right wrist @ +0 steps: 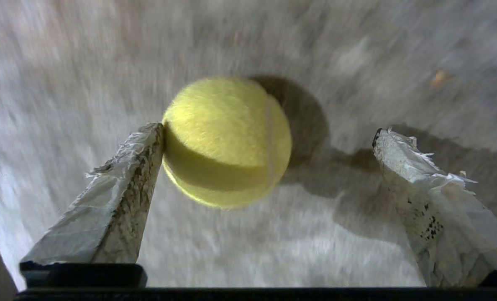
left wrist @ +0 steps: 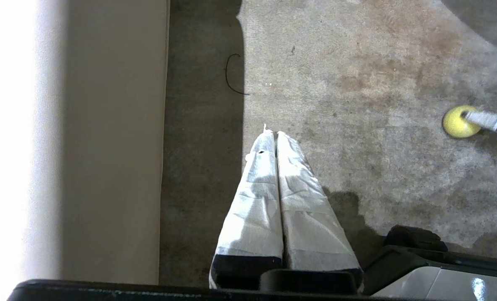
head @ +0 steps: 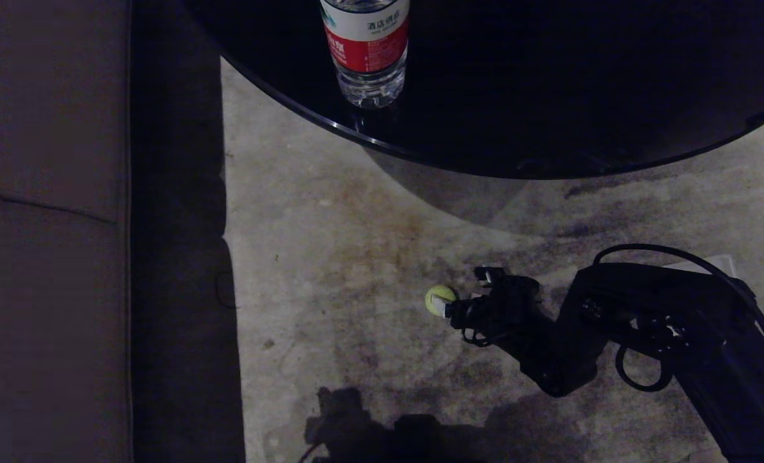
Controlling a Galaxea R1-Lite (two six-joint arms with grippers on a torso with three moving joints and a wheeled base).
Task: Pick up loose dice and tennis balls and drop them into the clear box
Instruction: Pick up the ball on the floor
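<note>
Your right claw (right wrist: 269, 138) is down at the floor (head: 330, 244) with its jaws spread wide around a tennis ball (right wrist: 227, 142). In the right wrist view the ball sits between the two taped fingers (right wrist: 119, 196), touching or almost touching one fingertip and standing clear of the other; the claw has not clamped it. From the head view the ball (head: 439, 299) lies on the stained grey floor just off the tip of the right claw (head: 449, 307), with the black right arm (head: 613, 321) reaching in low from the right side. The left wrist view also catches the ball (left wrist: 459, 122) off to the side, a white fingertip (left wrist: 485, 120) of the right claw lying across it. Your left claw (left wrist: 273, 133) hangs above the floor with its white-wrapped fingers pressed together, holding nothing, close to the edge of a sofa (head: 47, 231) that runs along your left. Further ahead a dark round worktop (head: 549, 96) carries a water bottle (head: 366, 48) with a red and white label near its rim. The ball's shadow falls on the floor right behind it.
</note>
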